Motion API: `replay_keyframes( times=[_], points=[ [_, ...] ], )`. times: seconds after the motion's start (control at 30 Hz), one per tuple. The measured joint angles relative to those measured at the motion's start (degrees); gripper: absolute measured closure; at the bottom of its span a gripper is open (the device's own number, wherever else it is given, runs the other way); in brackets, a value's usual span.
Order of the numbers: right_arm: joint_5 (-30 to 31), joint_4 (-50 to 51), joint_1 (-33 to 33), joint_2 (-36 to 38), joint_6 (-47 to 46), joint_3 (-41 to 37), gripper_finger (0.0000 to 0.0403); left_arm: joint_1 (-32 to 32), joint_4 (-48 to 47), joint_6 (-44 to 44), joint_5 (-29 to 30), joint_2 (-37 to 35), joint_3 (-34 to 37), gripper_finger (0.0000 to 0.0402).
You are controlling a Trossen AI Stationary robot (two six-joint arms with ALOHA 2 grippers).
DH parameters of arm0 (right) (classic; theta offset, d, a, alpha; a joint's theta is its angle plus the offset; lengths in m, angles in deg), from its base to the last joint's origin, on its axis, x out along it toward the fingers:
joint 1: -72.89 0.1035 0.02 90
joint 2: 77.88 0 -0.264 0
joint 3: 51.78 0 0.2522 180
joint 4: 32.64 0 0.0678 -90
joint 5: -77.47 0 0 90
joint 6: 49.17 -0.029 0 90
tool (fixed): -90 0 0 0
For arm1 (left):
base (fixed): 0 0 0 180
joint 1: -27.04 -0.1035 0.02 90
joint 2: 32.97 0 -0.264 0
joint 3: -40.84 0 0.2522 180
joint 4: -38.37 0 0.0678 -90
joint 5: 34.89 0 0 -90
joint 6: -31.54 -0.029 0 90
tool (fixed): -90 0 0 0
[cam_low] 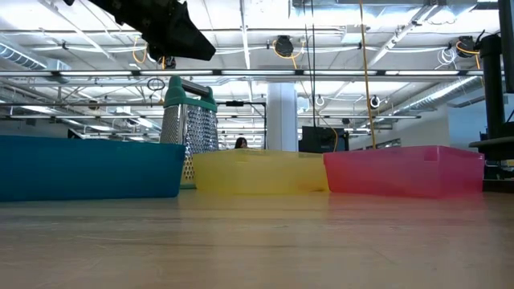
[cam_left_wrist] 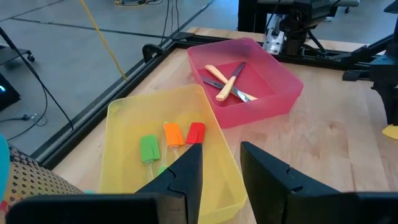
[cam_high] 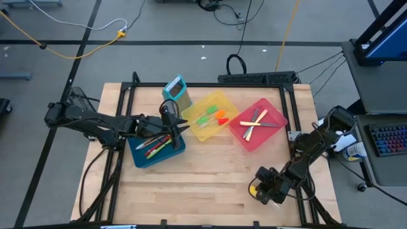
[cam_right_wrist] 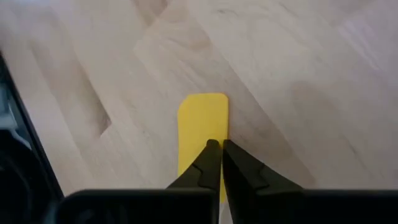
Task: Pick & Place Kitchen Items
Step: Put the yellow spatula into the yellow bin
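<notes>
**Right pincer pinched shut over the yellow spatula at the counter's near right**

No brand, label or lettering can be read on any of the things here.

The yellow-headed mini spatula (cam_right_wrist: 203, 121) lies flat on the bare wood near the front right corner of the counter (cam_high: 191, 191), its head a plain rounded yellow slab; its handle is hidden under the fingers. The right pincer (cam_right_wrist: 217, 148) is down on it, tips drawn together with no gap between them, meeting over the handle end of the yellow head. Whether it truly grips the spatula I cannot tell; the tips touch or sit just over it.

Four more spatulas, two green (cam_left_wrist: 149, 148), one orange (cam_left_wrist: 173, 133) and one red (cam_left_wrist: 195, 132), lie side by side in the yellow bin (cam_high: 224, 100) at the middle of the counter's back half. Cream-handled knives (cam_left_wrist: 224, 86) lie crossed in the red bin (cam_high: 276, 137) to its right. The blue bin (cam_high: 141, 158) to the left holds a bundle of slim spoons (cam_high: 159, 145), red, green and wooden. An upright box grater with a teal frame (cam_high: 176, 91) stands at the back edge between the blue and yellow bins.

The left pincer (cam_left_wrist: 221, 163) hangs above the blue bin's inner edge, fingers parted with a clear gap and nothing between them.
</notes>
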State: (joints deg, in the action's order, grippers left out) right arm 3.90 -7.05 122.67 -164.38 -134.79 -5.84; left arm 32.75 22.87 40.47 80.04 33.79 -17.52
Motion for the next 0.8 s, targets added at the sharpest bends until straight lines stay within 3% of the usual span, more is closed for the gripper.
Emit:
replay_keyframes(
  times=[0.17,0.33,0.53,0.8],
  points=[
    [1.8,-4.0,-0.3,0.0,7.9,0.0,0.037,0.0,0.0,0.3,0.0,0.0,0.0,0.0289],
    [2.5,-10.2,-0.1,-0.1,15.5,0.0,0.0299,0.0,0.0,0.6,0.0,0.0,0.0,0.0289],
    [4.3,-13.8,2.9,-0.6,31.5,0.0,0.0227,0.0,0.1,1.7,0.0,0.0,0.0,0.0289],
    [12.3,-17.2,7.6,-9.7,33.7,0.1,0.0224,0.0,0.2,5.0,0.0,0.0,0.0,0.0289]
  ],
)
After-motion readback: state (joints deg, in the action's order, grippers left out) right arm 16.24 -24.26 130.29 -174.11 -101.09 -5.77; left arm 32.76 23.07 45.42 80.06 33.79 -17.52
